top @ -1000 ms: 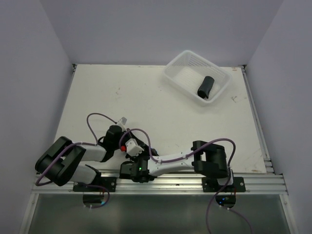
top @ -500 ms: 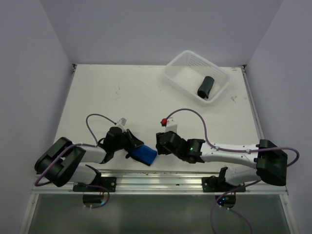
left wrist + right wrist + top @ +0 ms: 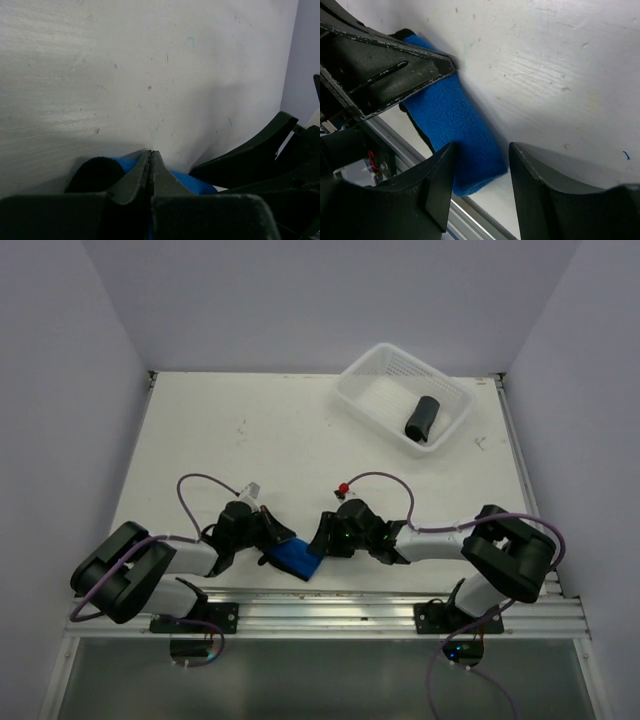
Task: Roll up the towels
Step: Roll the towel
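Observation:
A bright blue towel (image 3: 296,559) with black edging lies as a short folded strip near the table's front edge. In the right wrist view this blue towel (image 3: 455,130) runs from the left gripper's fingers down to the rail. My left gripper (image 3: 270,534) is shut, its closed fingertips (image 3: 151,156) resting over the towel (image 3: 196,181); I cannot tell whether any cloth is pinched. My right gripper (image 3: 321,537) is open, and its fingers (image 3: 440,175) straddle the towel's near end. A dark rolled towel (image 3: 421,418) lies in the white basket (image 3: 372,372).
The aluminium rail (image 3: 380,612) runs along the front edge just below the blue towel. The basket stands at the back right. Purple cables (image 3: 200,483) loop above both wrists.
The right arm swung off the left gripper, uncovering the blue towel, stretched out to the right, then folded its elbow in. Its open gripper now stands at the towel. The left gripper stayed.

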You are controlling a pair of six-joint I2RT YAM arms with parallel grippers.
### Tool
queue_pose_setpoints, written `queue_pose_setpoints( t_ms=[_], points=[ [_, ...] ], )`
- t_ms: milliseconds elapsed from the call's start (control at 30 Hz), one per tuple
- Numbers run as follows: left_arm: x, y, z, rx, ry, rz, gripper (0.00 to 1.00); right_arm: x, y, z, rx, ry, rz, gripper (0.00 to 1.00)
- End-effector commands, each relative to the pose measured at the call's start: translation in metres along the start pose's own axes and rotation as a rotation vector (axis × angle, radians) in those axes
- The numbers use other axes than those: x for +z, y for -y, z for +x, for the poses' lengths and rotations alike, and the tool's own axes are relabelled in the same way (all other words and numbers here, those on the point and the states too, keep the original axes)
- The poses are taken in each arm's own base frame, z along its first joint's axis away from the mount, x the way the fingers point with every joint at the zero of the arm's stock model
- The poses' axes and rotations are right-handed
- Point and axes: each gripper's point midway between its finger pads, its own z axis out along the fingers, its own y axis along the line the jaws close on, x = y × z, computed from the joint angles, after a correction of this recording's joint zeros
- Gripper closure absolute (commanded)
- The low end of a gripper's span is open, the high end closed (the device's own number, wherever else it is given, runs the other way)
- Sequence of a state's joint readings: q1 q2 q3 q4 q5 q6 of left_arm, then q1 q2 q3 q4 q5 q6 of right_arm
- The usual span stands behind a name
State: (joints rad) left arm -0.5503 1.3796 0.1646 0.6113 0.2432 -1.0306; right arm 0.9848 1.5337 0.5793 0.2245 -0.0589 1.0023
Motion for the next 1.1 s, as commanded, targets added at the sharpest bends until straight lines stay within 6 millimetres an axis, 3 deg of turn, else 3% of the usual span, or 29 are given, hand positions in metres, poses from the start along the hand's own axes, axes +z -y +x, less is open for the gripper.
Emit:
queue_pose_setpoints(
  t_ms=[0,167,300,533,633,833,867,900,933,1067],
  points=[
    [-0.01,-0.044,0.029,-0.002,-0.079,-0.154,1.0,0.003,-0.022,0.007,0.042,-0.044,-0.112,0.49],
    [-0.012,-0.049,0.027,0.005,-0.062,-0.181,1.0,0.001,-0.014,0.023,0.009,-0.104,-0.103,0.48],
    [-0.013,-0.051,0.023,0.014,-0.045,-0.195,1.0,-0.001,0.003,0.037,-0.032,-0.128,-0.044,0.49],
    [-0.013,-0.051,0.018,0.026,-0.031,-0.213,1.0,0.0,0.026,0.068,-0.158,-0.189,0.087,0.57],
    [-0.014,-0.052,0.019,0.02,-0.028,-0.215,1.0,0.001,0.027,0.072,-0.218,-0.197,0.135,0.7],
    [-0.011,-0.043,0.008,0.06,-0.019,-0.222,1.0,-0.006,0.014,0.066,-0.367,-0.15,0.199,0.95],
    [-0.009,-0.032,-0.001,0.074,-0.003,-0.204,1.0,-0.007,0.011,0.064,-0.39,-0.131,0.209,1.0],
    [-0.009,-0.033,-0.005,0.079,0.002,-0.226,1.0,-0.009,0.007,0.052,-0.422,-0.069,0.234,1.0],
    [-0.008,-0.028,-0.01,0.099,0.011,-0.225,1.0,-0.013,0.005,0.054,-0.453,-0.06,0.247,1.0],
    [0.001,0.009,-0.046,0.16,0.062,-0.195,1.0,-0.025,-0.008,0.032,-0.541,0.085,0.348,1.0]
  ],
)
